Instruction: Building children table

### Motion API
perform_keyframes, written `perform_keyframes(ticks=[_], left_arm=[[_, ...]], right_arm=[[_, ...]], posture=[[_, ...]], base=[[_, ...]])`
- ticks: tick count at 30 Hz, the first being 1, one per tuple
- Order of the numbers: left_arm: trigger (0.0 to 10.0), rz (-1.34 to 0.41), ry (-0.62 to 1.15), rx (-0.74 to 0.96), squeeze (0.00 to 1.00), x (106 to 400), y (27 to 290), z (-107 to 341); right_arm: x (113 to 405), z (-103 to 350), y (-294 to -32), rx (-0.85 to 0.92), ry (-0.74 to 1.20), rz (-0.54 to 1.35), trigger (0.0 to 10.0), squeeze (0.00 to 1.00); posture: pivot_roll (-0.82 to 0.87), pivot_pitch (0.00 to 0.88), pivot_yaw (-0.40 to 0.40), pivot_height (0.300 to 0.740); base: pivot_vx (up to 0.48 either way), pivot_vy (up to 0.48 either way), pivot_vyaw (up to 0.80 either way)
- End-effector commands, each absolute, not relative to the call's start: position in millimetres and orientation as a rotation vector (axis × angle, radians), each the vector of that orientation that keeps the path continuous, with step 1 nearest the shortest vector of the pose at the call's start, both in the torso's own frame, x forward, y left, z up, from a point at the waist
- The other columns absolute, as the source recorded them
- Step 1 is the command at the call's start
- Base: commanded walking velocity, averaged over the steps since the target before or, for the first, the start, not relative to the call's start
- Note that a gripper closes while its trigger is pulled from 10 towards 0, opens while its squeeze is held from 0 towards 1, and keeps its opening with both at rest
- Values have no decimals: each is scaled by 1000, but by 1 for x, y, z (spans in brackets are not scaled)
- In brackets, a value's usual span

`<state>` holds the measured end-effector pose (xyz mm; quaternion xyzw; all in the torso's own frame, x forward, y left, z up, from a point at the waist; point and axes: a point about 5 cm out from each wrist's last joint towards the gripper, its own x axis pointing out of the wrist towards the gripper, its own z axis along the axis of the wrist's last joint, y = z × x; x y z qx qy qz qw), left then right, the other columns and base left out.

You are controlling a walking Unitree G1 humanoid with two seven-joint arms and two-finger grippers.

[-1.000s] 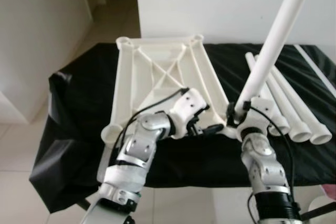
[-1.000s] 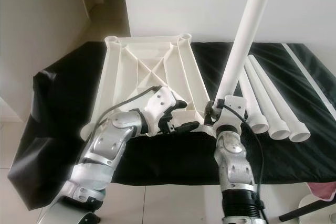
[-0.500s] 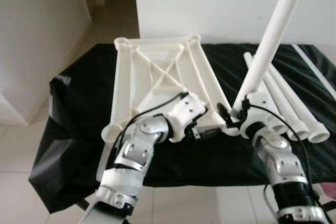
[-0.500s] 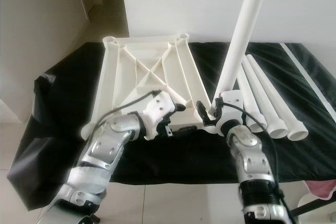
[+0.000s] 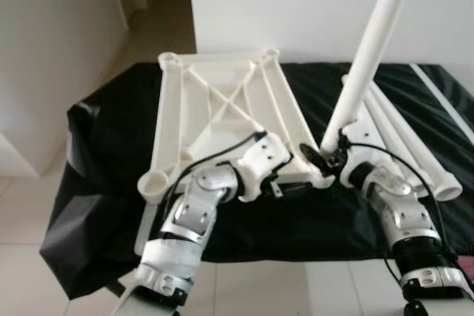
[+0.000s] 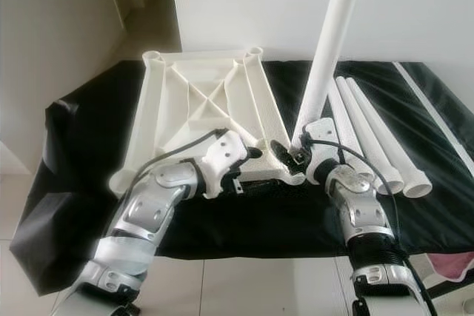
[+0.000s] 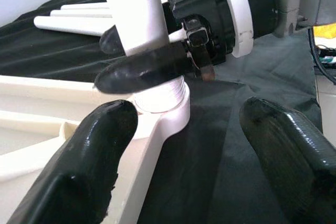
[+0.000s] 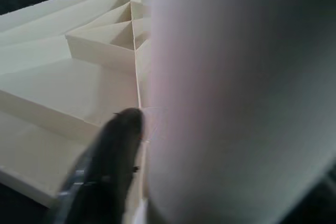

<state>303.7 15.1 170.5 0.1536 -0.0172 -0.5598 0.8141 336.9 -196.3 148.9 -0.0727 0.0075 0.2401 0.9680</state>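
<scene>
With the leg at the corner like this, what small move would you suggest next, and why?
Probably close on the leg and turn it to screw it in: the right gripper is open around the white plastic tube leg, its foot entering the near corner socket of the upturned cream tabletop, beside the open left gripper.

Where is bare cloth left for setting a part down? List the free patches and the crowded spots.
Free: the black cloth left of the upturned tabletop, and the front strip below the grippers. Crowded: the near right corner socket, where the right gripper stands open around the leg beside the open left gripper, and the spare legs to the right.
</scene>
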Motion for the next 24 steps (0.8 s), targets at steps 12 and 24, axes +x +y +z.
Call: perform_keyframes(ticks=[12, 24], left_arm=[[10000, -1114, -42, 341, 0, 303, 11, 165], [10000, -1129, -32, 309, 0, 301, 12, 164]], right_arm=[[335, 137, -195, -130, 51, 465, 10000, 0], [322, 139, -186, -48, 47, 86, 10000, 0]], posture=[[46, 0, -27, 740], [23, 0, -17, 740]], base=[[0, 0, 0], [0, 0, 0]])
